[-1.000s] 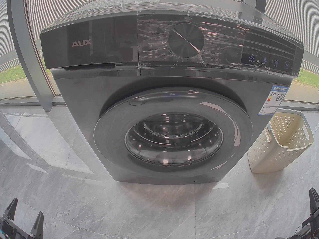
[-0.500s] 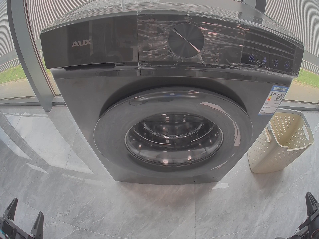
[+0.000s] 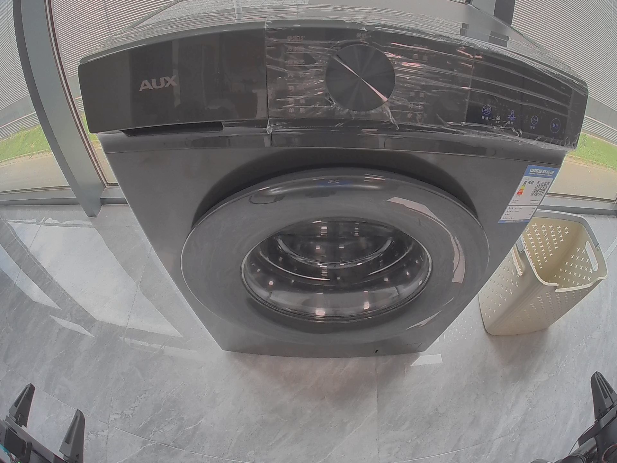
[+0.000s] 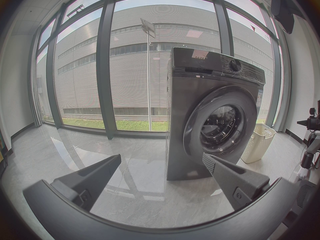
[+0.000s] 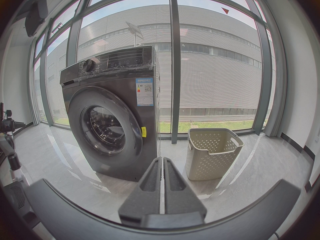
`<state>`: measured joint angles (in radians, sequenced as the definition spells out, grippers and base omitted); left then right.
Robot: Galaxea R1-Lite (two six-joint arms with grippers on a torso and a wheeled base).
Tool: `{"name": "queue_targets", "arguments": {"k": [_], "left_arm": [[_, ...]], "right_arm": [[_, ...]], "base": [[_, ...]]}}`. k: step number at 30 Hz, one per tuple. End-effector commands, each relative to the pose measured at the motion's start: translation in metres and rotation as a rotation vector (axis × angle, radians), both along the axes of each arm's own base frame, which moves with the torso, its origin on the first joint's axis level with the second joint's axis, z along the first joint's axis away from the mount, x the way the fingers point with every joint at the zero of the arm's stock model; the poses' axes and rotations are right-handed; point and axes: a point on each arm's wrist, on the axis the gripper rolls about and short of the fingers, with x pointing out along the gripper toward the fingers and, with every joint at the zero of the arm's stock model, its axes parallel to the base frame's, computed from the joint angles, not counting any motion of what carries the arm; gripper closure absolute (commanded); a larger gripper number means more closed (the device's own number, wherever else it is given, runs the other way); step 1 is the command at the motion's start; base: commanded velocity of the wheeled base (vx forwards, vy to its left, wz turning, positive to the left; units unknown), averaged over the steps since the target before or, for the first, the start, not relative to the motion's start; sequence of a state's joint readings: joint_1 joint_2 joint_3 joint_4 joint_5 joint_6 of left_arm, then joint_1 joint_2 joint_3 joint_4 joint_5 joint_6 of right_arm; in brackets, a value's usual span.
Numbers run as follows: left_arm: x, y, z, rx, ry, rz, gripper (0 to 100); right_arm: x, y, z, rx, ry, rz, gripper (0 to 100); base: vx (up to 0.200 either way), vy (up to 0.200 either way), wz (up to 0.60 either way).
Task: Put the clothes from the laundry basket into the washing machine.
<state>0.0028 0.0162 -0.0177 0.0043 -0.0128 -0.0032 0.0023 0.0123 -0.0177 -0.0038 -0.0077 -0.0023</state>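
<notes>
While both arms sit low at the near edge of the scene, my left hand [image 4: 161,157] has its two fingers spread wide with nothing between them, and my right hand [image 5: 162,160] has its fingers pressed flat together, holding nothing. Both hang above the glossy grey marble-patterned floor tiles [image 3: 289,406], which mirror the light from the windows.

Straight ahead stands the dark grey front-loading washing machine [image 3: 160,181], set directly on the floor. Its round glass door [image 3: 334,268] is closed, with the steel drum visible behind the glass. Clear film [image 3: 424,91] wraps the right part of the control panel, around the round dial [image 3: 360,77].

Just beside the machine's right side, upright on the floor, is the cream perforated plastic laundry basket [image 3: 514,303]; whether it touches the machine I cannot tell.

Behind both, on the far side, tall dark-framed windows [image 5: 216,67] run from floor to ceiling, looking onto a grey ribbed building and a strip of grass.
</notes>
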Motion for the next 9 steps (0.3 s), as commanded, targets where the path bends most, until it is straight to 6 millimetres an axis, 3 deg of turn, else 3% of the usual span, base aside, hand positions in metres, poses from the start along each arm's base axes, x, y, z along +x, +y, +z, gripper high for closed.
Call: {"name": "queue_targets", "arguments": {"k": [1,9], "left_arm": [[0.0002,-0.0001,-0.0051,0.0,0.002,-0.005,0],[0.0001,-0.0001,-0.0051,0.002,0.0,-0.004,0]], "right_arm": [[0.0006,0.0,-0.005,0.001,0.008,-0.001,100],[0.0007,0.0,-0.005,0.002,0.009,0.001,100]], "base": [[0.0,0.0,0.0],[0.0,0.0,0.0]]}}
